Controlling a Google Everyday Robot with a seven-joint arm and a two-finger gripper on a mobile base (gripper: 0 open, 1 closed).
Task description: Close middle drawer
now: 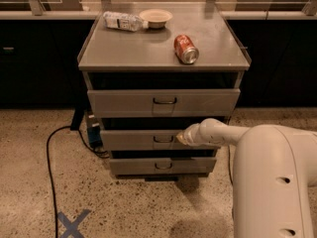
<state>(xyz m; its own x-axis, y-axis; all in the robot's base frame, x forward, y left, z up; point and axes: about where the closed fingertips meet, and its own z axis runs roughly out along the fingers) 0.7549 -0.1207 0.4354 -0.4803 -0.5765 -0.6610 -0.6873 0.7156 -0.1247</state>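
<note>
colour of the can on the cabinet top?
Red can, camera view. Pincer sits at the middle drawer front.

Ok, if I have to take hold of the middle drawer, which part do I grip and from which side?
Grip the small wire handle at the centre of the front panel of the middle drawer, coming straight in from the front. It is a horizontal loop on a flat face, the only part to close around. The gripper is at that panel, just right of the handle.
</note>
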